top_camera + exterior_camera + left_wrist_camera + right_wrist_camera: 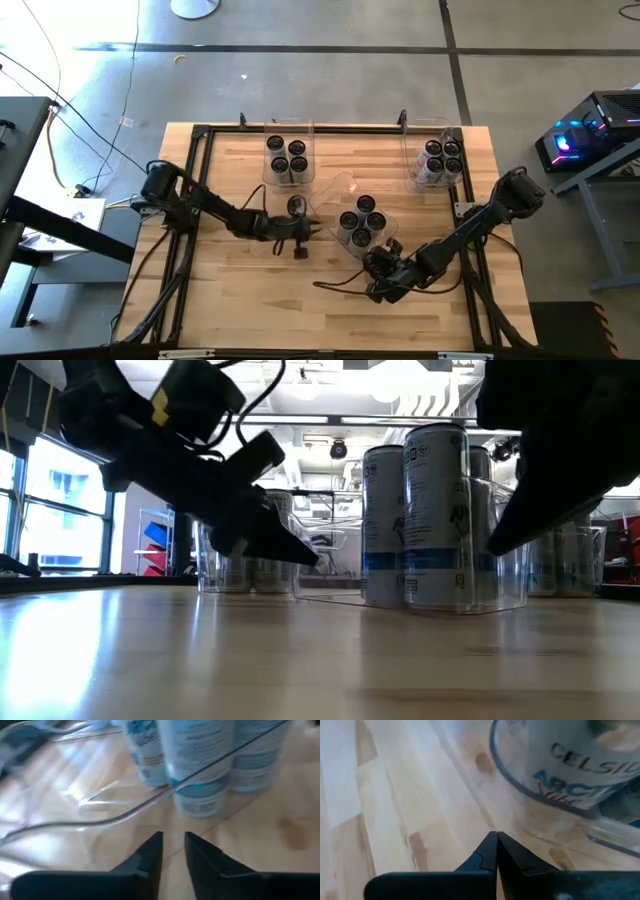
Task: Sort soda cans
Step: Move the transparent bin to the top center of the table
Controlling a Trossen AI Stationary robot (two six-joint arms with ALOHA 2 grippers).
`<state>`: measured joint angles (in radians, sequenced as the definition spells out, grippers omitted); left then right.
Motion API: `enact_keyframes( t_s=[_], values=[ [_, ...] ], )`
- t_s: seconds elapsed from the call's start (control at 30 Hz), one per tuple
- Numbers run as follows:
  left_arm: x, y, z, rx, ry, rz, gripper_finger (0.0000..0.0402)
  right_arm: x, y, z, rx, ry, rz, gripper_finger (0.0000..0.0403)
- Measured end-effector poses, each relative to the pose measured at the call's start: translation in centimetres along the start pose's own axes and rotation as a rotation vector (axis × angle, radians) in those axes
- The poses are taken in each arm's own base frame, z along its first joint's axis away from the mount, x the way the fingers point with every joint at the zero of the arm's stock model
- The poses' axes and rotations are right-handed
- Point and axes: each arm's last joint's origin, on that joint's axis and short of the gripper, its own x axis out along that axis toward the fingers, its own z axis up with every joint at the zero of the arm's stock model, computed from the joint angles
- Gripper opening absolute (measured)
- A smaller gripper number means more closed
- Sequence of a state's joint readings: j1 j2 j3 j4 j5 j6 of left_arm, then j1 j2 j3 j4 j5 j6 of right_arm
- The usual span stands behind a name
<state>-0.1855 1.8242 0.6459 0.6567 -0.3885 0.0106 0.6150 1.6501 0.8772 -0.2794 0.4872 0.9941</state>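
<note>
Four soda cans (362, 220) stand packed in the middle bin (340, 188). The left gripper (305, 231) sits beside that bin, fingers (150, 855) narrowly parted and empty; it should widen first, then square up. The right gripper (392, 250), pinched closed, waits near the bin.

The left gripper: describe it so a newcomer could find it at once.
Start at the wooden table and find the middle bin, which is tipped askew. The left gripper sits just left of it. Every can sits grouped inside a bin.
</note>
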Motion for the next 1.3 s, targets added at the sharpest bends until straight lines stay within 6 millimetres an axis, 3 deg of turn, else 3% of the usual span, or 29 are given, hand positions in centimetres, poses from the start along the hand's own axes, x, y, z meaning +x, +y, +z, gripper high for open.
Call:
enact_keyframes(
  t_s=[0.23, 0.57, 0.73, 1.07, 1.3],
  values=[
    [1.0, 2.1, -0.5, 0.049, 0.023, 0.106, 0.0004, 0.5, -0.6, 0.9, 0.065, -0.042, -0.043, 0.0],
    [1.9, 4.4, -0.4, -0.004, -0.017, 0.197, 0.0001, 1.5, -2.1, 2.7, 0.082, -0.057, -0.092, 0.0],
    [1.7, 4.0, 0.2, -0.006, -0.037, 0.19, 0.0001, 1.9, -2.7, 3.5, 0.115, -0.071, -0.105, 0.0],
    [-2.4, 0.2, 2.7, -0.04, -0.042, 0.095, 0.0001, 2.0, -2.3, 3.9, 0.153, -0.103, -0.059, 0.0],
    [-6.3, -0.8, 2.5, -0.048, 0.084, 0.161, 0.0001, 1.9, -1.6, 4.5, 0.181, -0.155, 0.01, 0.0]
  ],
)
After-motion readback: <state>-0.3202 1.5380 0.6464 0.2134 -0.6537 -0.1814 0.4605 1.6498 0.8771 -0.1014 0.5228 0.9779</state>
